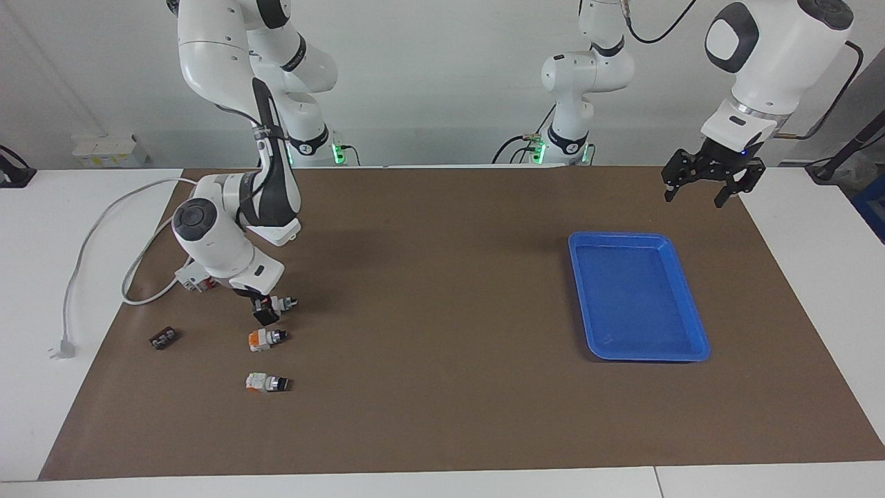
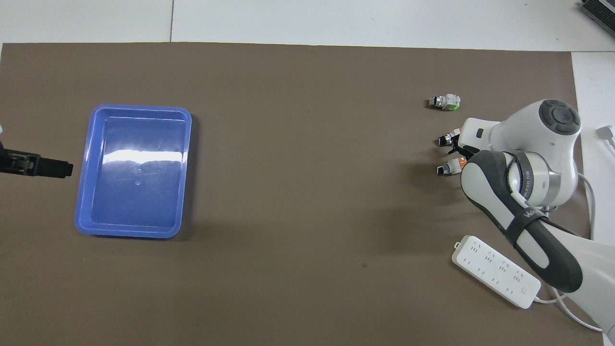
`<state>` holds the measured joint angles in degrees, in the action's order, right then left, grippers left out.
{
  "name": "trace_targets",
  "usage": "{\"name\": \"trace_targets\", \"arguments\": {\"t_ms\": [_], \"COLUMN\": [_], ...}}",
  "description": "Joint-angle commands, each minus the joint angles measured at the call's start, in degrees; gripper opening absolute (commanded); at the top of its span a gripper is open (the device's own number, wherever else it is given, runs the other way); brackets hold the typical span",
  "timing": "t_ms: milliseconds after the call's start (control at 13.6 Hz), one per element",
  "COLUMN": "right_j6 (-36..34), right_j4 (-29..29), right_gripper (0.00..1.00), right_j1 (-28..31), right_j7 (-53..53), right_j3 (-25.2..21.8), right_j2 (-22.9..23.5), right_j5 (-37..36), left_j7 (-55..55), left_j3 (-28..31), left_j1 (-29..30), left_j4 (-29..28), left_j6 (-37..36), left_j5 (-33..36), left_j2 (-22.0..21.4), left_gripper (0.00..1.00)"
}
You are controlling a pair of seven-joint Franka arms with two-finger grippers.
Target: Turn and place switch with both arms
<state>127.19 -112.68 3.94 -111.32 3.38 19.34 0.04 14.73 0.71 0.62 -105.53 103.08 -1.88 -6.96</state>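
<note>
Three like selector switches lie in a row at the right arm's end of the brown mat. The switch (image 1: 281, 303), with a pale body, orange-red end, silver collar and black knob, is the one nearest to the robots. My right gripper (image 1: 266, 310) is down at it, low over the mat. The arm hides most of this in the overhead view (image 2: 459, 153). I cannot tell whether it holds the switch. My left gripper (image 1: 695, 195) waits open and empty in the air over the mat's edge, beside the blue tray (image 1: 577, 290). Its tip shows in the overhead view (image 2: 67, 169).
An orange-and-white switch (image 1: 266, 338) lies just farther from the robots, then a mostly white switch (image 1: 266, 382). A white-and-red block (image 1: 196, 278) is half hidden by the right arm. Nearby are a small black part (image 1: 164, 338), a power strip (image 2: 495, 269) and its cable (image 1: 90, 242).
</note>
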Motion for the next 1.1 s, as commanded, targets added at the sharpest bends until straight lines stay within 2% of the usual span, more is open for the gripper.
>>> {"name": "trace_targets", "arguments": {"t_ms": [0, 73, 147, 293, 366, 513, 659, 806, 1026], "right_j6": [2.09, 2.62, 2.63, 2.63, 2.54, 2.01, 1.40, -1.40, -5.89], "right_j4": [-1.92, -2.01, -2.02, -2.28, -2.28, -2.19, -2.19, -2.28, -2.28], "right_gripper": [0.99, 0.94, 0.76, 0.14, 0.00, 0.00, 0.00, 0.00, 0.00], "right_j1": [1.33, 1.50, 1.51, 2.20, 2.56, 2.65, 3.09, 2.56, -0.41], "right_j7": [-2.15, -2.50, -2.41, -1.97, -1.97, 0.21, 1.89, 2.33, 5.85], "right_j3": [0.48, 0.48, 0.48, 0.40, 0.40, 0.48, 0.48, 0.48, 0.66], "right_j2": [-0.36, -0.36, -0.36, -0.45, -0.45, -0.79, -1.76, -3.78, -6.41], "right_j5": [2.07, 2.33, 2.42, 3.99, 4.44, 4.79, 9.34, 14.62, 15.78], "left_j7": [0.74, 0.74, 0.74, 0.74, 0.74, 1.09, 1.00, 1.18, 0.30], "left_j3": [0.26, 0.26, 0.26, 0.26, 0.26, 0.26, 0.26, 0.35, -0.17], "left_j1": [-0.27, -0.27, -0.27, -0.27, -0.27, -0.27, 0.00, 0.52, -0.53], "left_j4": [-2.49, -2.49, -2.49, -2.49, -2.49, -2.49, -2.49, -2.40, -2.23], "left_j6": [1.42, 1.42, 1.42, 1.42, 1.42, 1.33, 1.24, 1.51, 2.29], "left_j5": [-0.31, -0.31, -0.31, -0.31, -0.31, -0.31, -0.31, -0.31, -0.40], "left_j2": [-2.00, -2.00, -2.00, -2.00, -2.00, -2.09, -2.18, -2.18, -2.00], "left_gripper": [1.00, 1.00, 1.00, 1.00, 1.00, 1.00, 1.00, 1.00, 1.00]}}
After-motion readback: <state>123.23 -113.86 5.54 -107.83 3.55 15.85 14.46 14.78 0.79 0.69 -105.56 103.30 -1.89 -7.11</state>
